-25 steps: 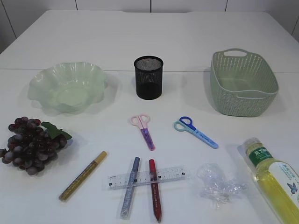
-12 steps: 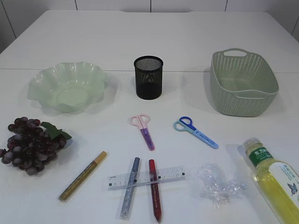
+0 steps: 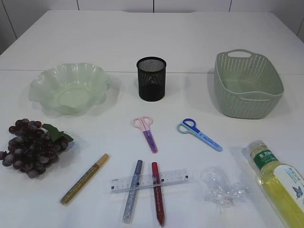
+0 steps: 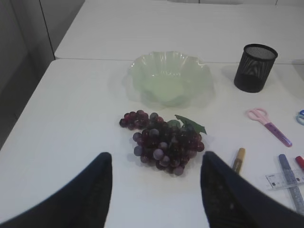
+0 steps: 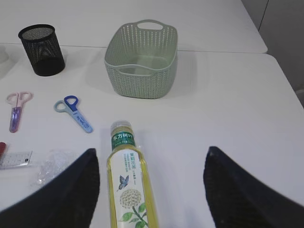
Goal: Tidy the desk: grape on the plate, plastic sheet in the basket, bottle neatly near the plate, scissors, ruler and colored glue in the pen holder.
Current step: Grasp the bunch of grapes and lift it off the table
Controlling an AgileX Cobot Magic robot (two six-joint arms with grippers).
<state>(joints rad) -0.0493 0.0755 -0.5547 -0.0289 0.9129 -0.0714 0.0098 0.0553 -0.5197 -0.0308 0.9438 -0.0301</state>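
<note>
Bottle [image 5: 128,187] green label w/ white Chinese chars, too small to read; ruler [image 3: 149,181] markings illegible.

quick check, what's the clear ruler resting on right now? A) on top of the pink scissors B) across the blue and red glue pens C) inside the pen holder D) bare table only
B. In the exterior view the ruler lies crosswise over the blue glue pen and the red glue pen, below the pink scissors and well clear of the pen holder.
</note>
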